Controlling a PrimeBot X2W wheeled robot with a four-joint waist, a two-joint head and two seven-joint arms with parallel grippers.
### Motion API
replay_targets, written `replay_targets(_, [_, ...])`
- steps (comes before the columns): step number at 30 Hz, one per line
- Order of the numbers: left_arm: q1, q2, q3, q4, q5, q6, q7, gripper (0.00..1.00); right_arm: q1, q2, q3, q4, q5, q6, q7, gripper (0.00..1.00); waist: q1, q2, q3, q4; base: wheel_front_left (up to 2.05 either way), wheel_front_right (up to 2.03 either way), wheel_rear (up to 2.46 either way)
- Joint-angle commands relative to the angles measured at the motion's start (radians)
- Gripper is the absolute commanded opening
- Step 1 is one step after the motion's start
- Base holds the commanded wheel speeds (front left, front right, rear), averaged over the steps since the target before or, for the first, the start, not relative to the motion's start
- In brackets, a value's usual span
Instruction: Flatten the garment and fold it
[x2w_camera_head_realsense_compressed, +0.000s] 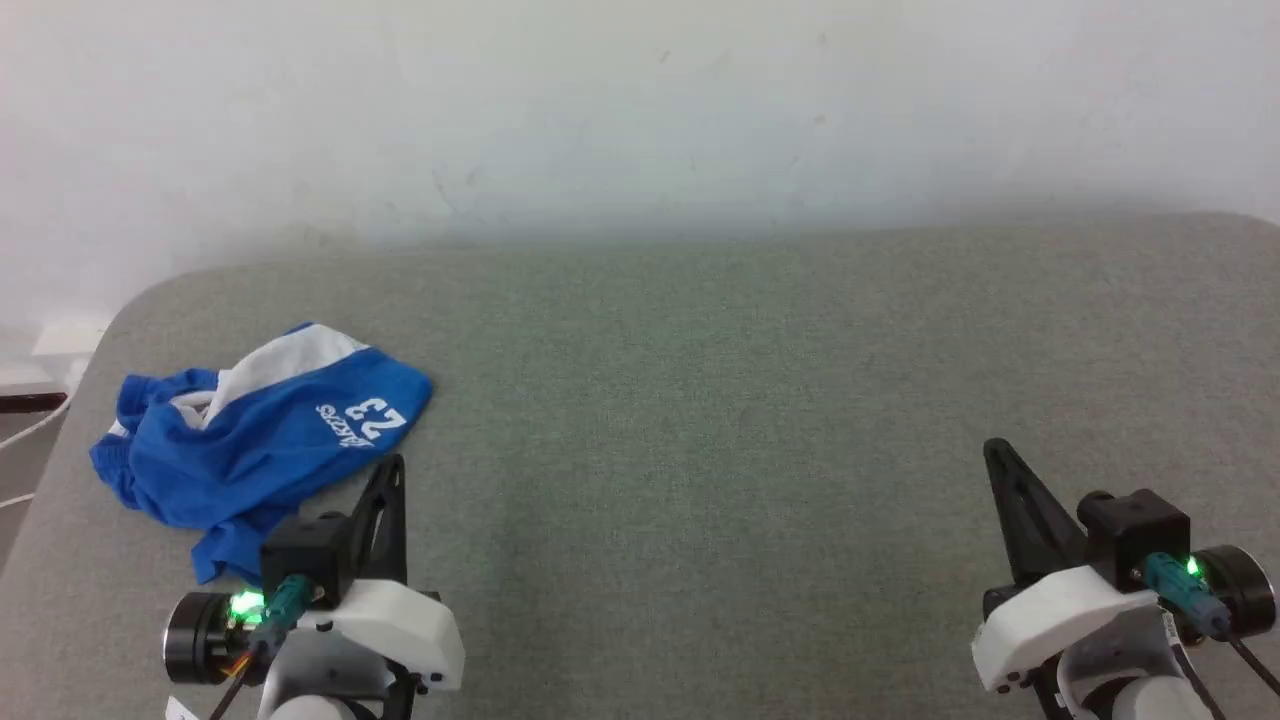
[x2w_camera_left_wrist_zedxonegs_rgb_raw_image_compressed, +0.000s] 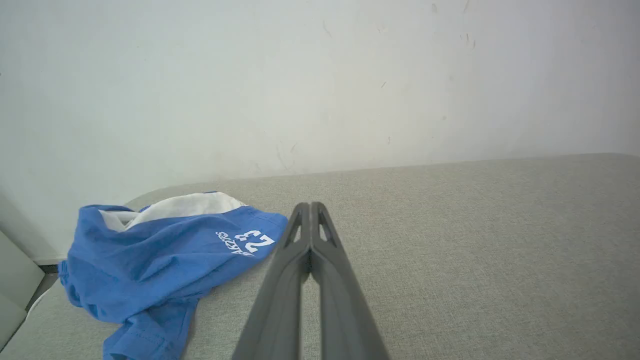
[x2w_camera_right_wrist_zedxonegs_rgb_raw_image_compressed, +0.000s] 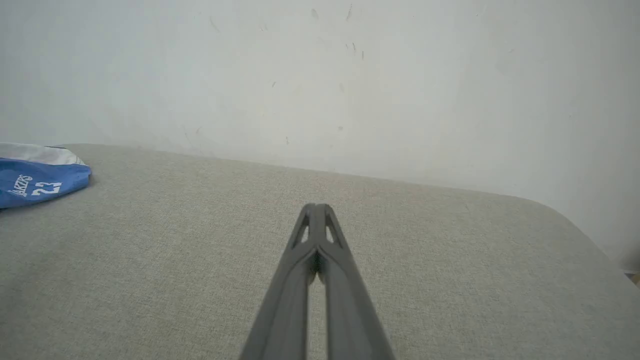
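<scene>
The garment (x2w_camera_head_realsense_compressed: 250, 440), blue shorts with a white stripe and a white "23", lies crumpled in a heap near the left end of the grey surface. It also lies at the lower left in the left wrist view (x2w_camera_left_wrist_zedxonegs_rgb_raw_image_compressed: 160, 265) and at the far left edge in the right wrist view (x2w_camera_right_wrist_zedxonegs_rgb_raw_image_compressed: 35, 180). My left gripper (x2w_camera_head_realsense_compressed: 392, 466) hovers just right of the heap's near edge, shut and empty, its tips (x2w_camera_left_wrist_zedxonegs_rgb_raw_image_compressed: 310, 206) pressed together. Far off at the lower right, my right gripper (x2w_camera_head_realsense_compressed: 993, 448) is shut too, tips (x2w_camera_right_wrist_zedxonegs_rgb_raw_image_compressed: 315, 206) together above bare fabric.
The grey fabric surface (x2w_camera_head_realsense_compressed: 720, 400) has rounded corners at the back left and back right. A white wall (x2w_camera_head_realsense_compressed: 640, 110) rises right behind it. Past the left edge, a white cable (x2w_camera_head_realsense_compressed: 30, 430) and a dark strip show low down.
</scene>
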Motion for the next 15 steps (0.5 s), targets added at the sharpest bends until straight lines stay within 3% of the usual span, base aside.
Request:
replay_targets(1, [0.002, 0.000, 0.004, -0.005, 0.006, 0.006, 0.000, 0.00, -0.015, 0.000, -0.002, 0.001, -0.005, -0.001, 0.001, 0.00, 0.0000, 0.0000, 0.000, 0.000, 0.00, 0.00, 0.00])
replay_targets(15, [0.002, 0.000, 0.004, -0.005, 0.006, 0.006, 0.000, 0.00, -0.015, 0.000, -0.002, 0.001, -0.005, -0.001, 0.001, 0.00, 0.0000, 0.0000, 0.000, 0.000, 0.00, 0.00, 0.00])
